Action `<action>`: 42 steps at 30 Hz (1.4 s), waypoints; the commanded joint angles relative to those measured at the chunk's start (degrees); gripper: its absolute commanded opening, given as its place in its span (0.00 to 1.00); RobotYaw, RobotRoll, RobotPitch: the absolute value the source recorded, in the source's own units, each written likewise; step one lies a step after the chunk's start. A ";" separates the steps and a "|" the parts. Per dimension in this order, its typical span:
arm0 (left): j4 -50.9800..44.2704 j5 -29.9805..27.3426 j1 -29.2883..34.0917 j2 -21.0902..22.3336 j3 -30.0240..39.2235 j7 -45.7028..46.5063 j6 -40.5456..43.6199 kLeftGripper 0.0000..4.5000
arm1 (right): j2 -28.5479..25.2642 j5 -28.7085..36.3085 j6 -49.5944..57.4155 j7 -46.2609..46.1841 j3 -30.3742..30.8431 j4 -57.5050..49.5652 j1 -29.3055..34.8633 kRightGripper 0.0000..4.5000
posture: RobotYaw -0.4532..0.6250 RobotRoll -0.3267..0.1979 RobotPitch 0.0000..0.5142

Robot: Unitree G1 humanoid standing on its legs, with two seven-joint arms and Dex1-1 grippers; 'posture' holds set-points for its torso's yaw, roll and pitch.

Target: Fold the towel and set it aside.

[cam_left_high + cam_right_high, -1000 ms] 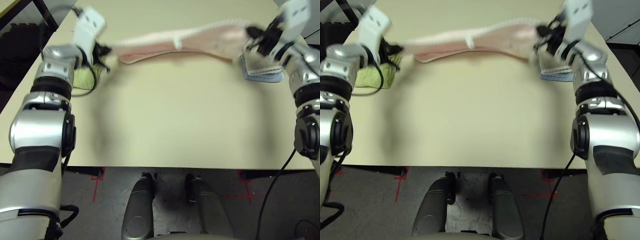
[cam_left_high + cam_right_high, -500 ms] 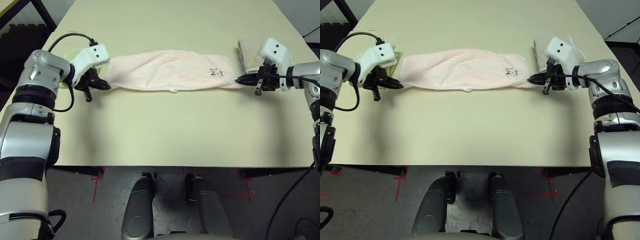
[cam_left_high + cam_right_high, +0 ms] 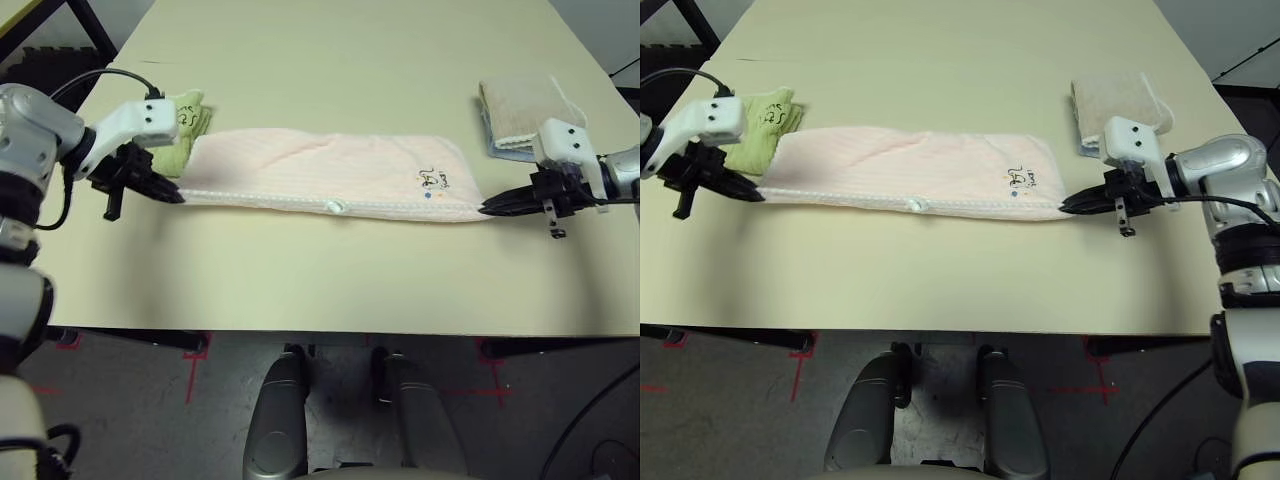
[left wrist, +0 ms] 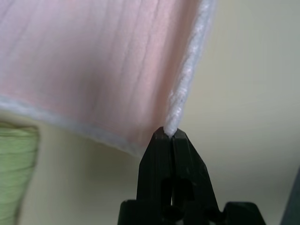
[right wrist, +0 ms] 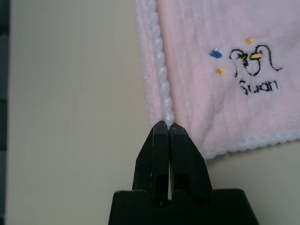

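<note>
left arm: enters from left edge of frame, silver forearm angled toward centre, wrist bent downward
left hand point(image 3: 172, 194): mid-left of frame, black fingers pressed together, tips pinching the towel point(image 3: 330, 175) at its near-left corner
right arm: enters from right edge of frame, forearm running roughly level toward centre
right hand point(image 3: 490, 208): mid-right of frame, fingers closed tight, tips clamped on towel's near-right corner hem
both hands: low over the counter point(image 3: 330, 270), pointing at each other, well apart

Table point(image 3: 330, 290) (towels point(image 3: 330, 175) seemingly flat)
</note>
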 commanded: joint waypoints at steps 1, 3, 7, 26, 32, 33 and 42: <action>-5.93 -5.74 1.37 4.73 -4.73 -0.45 2.83 0.00 | -4.67 4.42 2.49 0.40 3.04 -4.61 2.95 0.00 | 0.48 0.62 0.49; -8.84 -8.13 1.29 6.52 -6.71 -0.45 4.10 0.00 | -5.68 5.29 2.73 0.40 3.68 -6.07 3.67 0.00 | 0.48 0.62 0.49; -13.85 -11.37 1.25 9.78 -9.99 -0.45 6.00 0.00 | -7.12 6.57 3.13 0.40 4.51 -8.39 5.09 0.00 | 0.48 0.62 0.49; -9.35 -9.63 -2.92 7.45 -13.94 -0.45 4.40 0.00 | -8.92 6.41 4.93 0.40 6.15 -9.34 6.06 0.00 | 0.48 0.62 0.45; 5.28 -4.49 -8.83 -2.42 -9.87 -0.45 2.08 0.00 | -6.11 7.14 7.56 0.40 5.47 -2.33 -0.67 0.00 | 0.48 0.62 0.45; 7.86 -3.47 -9.87 -4.08 -8.98 -0.45 1.53 0.00 | -5.67 7.22 7.77 0.40 5.65 -0.92 -2.03 0.00 | 0.48 0.62 0.45; 24.34 9.06 -15.10 -13.05 1.57 -0.45 -3.56 0.00 | 1.18 -1.53 1.11 -0.77 2.98 16.54 -12.02 0.00 | 0.48 0.62 0.45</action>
